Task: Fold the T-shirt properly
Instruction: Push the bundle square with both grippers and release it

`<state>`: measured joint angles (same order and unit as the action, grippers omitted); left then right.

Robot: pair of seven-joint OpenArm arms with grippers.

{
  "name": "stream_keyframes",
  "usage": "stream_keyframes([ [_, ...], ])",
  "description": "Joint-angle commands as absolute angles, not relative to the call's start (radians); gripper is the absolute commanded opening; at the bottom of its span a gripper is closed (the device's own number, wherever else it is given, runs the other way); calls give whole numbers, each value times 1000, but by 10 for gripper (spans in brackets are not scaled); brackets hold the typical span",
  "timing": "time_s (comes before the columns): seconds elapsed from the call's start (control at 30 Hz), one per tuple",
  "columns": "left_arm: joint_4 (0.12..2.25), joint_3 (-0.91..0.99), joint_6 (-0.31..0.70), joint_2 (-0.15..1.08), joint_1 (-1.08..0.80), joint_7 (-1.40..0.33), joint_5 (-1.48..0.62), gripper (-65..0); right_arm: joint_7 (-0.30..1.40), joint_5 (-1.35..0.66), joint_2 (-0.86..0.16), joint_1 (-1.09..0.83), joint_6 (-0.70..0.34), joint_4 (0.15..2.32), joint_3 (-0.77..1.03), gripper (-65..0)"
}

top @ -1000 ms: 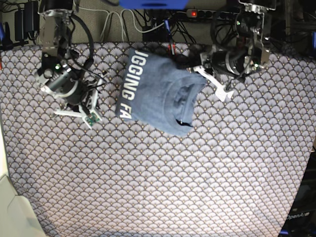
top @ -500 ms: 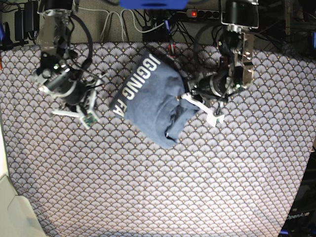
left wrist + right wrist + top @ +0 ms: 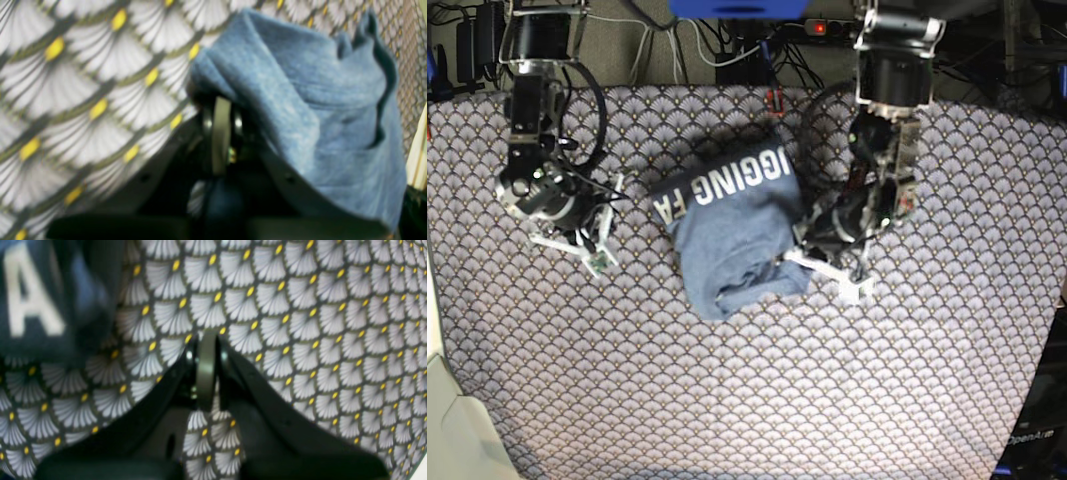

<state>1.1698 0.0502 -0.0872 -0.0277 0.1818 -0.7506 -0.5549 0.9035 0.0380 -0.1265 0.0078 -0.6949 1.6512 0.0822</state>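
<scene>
Base view: the T-shirt [image 3: 732, 235] is lying bunched and partly folded on the table cover [image 3: 757, 400], near the far middle of the table, with its white lettering [image 3: 722, 187] facing up along its far edge. The left gripper [image 3: 812, 262] is sitting at the shirt's near edge on this view's right, touching the cloth. The right gripper [image 3: 592, 245] is resting over bare cover on this view's left, apart from the shirt.

Left wrist view: the left gripper [image 3: 220, 110] is pinching a fold of the T-shirt [image 3: 300, 110], its jaws closed together on the blue cloth, which is draping over one finger. The picture is blurred.

Right wrist view: the right gripper [image 3: 206, 340] is standing with jaws pressed together and nothing between them, above the table cover [image 3: 317, 323]. The T-shirt [image 3: 50, 293] is showing at the upper left corner, a white letter visible.
</scene>
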Motion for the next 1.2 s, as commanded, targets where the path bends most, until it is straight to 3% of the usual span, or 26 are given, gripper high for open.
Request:
stream_keyframes([
  [0.0, 1162, 47, -102, -38, 196, -762, -541, -648, 892, 25, -111, 13, -698, 1666, 67, -650],
  [0.43, 1115, 48, -96, -65, 265, -719, -541, -648, 892, 27, -41, -91, -698, 1732, -7, -650],
  [0.7, 1113, 47, -96, -67, 283, -622, -542, -648, 894, 27, -41, -137, -698, 1774, -42, -650],
  [1.17, 1110, 47, -94, -122, 289, -615, -533, -648, 891, 27, -65, -219, -698, 1778, -79, -650],
])
